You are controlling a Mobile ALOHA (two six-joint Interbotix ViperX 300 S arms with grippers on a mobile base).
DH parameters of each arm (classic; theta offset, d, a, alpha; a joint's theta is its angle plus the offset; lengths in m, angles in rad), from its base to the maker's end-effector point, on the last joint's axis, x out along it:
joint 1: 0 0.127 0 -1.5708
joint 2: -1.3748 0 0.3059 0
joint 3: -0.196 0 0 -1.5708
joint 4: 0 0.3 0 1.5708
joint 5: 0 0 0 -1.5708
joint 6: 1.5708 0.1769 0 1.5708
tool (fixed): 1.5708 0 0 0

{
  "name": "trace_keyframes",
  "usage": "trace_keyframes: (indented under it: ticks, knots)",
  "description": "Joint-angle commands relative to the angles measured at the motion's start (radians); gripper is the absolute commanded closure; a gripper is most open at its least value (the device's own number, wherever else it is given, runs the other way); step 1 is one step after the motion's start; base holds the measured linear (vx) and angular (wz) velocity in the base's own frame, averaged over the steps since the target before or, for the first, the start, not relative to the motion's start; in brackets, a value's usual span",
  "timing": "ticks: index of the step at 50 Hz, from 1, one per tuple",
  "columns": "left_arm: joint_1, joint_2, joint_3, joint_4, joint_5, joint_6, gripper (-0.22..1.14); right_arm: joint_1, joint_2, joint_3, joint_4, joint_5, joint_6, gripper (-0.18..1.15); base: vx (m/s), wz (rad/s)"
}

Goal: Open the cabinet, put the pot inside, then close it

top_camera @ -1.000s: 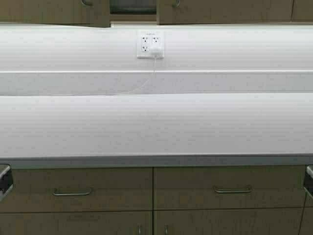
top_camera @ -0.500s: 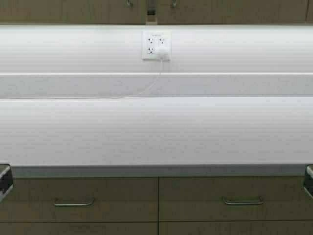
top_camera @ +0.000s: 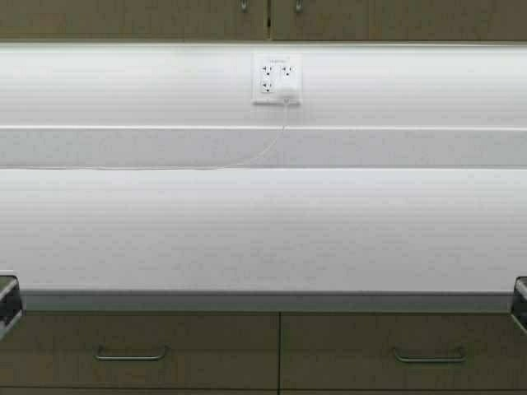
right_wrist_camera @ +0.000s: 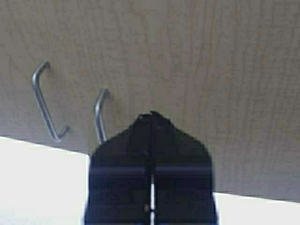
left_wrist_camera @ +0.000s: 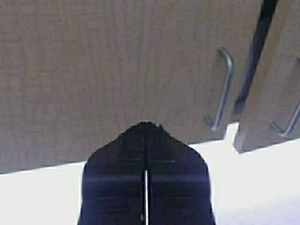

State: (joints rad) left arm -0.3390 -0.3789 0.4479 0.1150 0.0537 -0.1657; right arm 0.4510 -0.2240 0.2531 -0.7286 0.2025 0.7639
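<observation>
- High view: a long white tabletop (top_camera: pixel 263 230) runs across the whole width, with a white backsplash behind it. On that backsplash sits a white square wall outlet (top_camera: pixel 277 79), and a thin white cord (top_camera: pixel 272 144) hangs from it and trails off along the back of the tabletop toward the left.
- High view: above the backsplash run light-brown wooden upper cabinet doors (top_camera: pixel 132 18); below the tabletop edge are light-brown wooden drawer fronts, each with a curved metal drawer handle (top_camera: pixel 131 355). The large round dark-grey metal pot appears in none of the views.
- High view: only dark corners of the two arms show, at the left and right edges, level with the tabletop's front lip.
- Left wrist view: the black left claw (left_wrist_camera: pixel 146 176) is clenched, its fingers meeting along a thin seam, holding nothing. It points at a wooden cabinet door that carries a metal bar handle (left_wrist_camera: pixel 222 89); a dark gap separates that door from the neighbouring one.
- Right wrist view: the black right claw (right_wrist_camera: pixel 151 176) is likewise clenched and empty, facing two adjoining wooden doors, each with one metal loop handle.
</observation>
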Motion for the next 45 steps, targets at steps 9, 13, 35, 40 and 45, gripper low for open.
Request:
trace_keyframes:
  ticks: [9,13,35,40,45]
  knots:
    - [-0.002,-0.015,-0.012,-0.002,-0.009,0.000,0.87,0.015,-0.123,0.092,0.002,0.005,0.002,0.91,0.05,0.01]
    - [-0.003,-0.015,-0.011,-0.002,-0.009,0.000,0.87,0.015,-0.161,0.132,0.002,0.005,0.002,0.91,0.03,0.01]
    - [-0.002,-0.020,-0.005,-0.003,-0.009,-0.008,0.87,0.015,-0.198,0.175,-0.002,0.005,0.000,0.91,0.01,0.00]
    - [-0.003,-0.023,-0.005,-0.003,-0.011,-0.009,0.87,0.015,-0.198,0.183,-0.002,0.005,0.002,0.91,0.00,0.00]
    - [-0.002,-0.023,0.002,-0.005,-0.009,-0.009,0.87,0.015,-0.198,0.183,-0.002,0.005,0.000,0.91,0.00,0.00]
